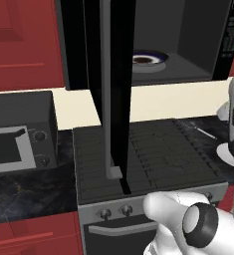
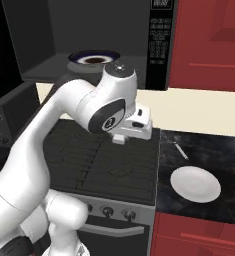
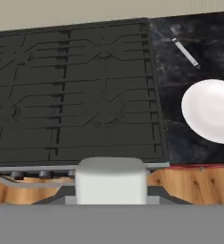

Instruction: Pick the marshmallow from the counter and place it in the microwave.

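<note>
Above the stove top [image 3: 75, 90], the end effector [image 2: 120, 138] is hovering, grasping the marshmallow [image 3: 111, 180], which is sitting at six o'clock in the hand view. At three o'clock, a white plate [image 3: 209, 109] is lying on the tabletop [image 3: 180, 133].

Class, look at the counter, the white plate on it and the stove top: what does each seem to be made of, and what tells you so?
Counter: likely polished stone, black with faint pale veins. White plate: probably glazed ceramic, plain, smooth and even white, though plastic is possible. Stove top: apparently matte black metal, judging by the ridged grates.
</note>
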Controlling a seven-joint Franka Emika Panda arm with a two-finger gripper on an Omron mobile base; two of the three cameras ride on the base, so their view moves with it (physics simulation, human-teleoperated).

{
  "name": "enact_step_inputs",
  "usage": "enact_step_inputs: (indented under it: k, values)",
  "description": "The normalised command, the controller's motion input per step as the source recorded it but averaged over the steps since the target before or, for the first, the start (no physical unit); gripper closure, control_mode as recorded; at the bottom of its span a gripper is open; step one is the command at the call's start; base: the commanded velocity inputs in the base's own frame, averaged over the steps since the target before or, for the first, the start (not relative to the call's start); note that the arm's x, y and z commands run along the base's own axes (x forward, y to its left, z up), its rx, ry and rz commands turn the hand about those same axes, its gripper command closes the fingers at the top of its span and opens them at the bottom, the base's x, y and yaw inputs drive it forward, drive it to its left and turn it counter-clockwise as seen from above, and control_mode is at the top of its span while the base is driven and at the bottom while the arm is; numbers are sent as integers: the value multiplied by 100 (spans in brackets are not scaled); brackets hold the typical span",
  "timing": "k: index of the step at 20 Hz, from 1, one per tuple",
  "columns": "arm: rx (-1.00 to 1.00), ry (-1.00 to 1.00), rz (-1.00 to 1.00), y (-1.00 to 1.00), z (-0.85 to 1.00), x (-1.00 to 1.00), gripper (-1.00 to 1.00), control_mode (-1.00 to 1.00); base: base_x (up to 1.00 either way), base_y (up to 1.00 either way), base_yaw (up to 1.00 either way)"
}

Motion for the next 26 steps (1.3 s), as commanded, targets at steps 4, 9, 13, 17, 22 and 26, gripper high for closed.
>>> enact_step_inputs:
  k: [4, 9, 13, 17, 22, 26]
  values:
    - [1, -4, -8, 100, 100, 33, 100, -100, 0, 0, 0]
    - [2, -20, -4, 95, 91, 37, 100, -100, 0, 0, 0]
    - [0, -41, -5, 69, 67, 58, 100, -100, 0, 0, 0]
    - [0, -46, 0, 7, 29, 73, 100, -100, 0, 0, 0]
    - [0, -61, 1, 2, 1, 43, 100, -100, 0, 0, 0]
    - [0, -21, 4, 34, 66, 58, 100, -100, 0, 0, 0]
